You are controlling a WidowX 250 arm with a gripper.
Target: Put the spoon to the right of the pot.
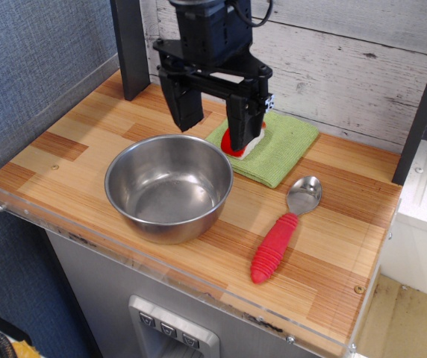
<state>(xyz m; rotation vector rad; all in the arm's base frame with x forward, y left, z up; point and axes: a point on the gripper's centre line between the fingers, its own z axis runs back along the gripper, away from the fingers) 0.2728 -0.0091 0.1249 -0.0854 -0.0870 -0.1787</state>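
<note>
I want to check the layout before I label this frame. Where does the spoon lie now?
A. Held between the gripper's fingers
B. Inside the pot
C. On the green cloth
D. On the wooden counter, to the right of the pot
D: the spoon lies flat on the wooden counter, right of the pot and apart from it, while the open gripper hangs empty above.

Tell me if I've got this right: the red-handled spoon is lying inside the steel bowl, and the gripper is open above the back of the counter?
Not quite. The spoon lies on the wooden counter to the right of the pot, not inside it; the pot holds nothing. The observation image shows this. The gripper is indeed open above the back of the counter.
</note>
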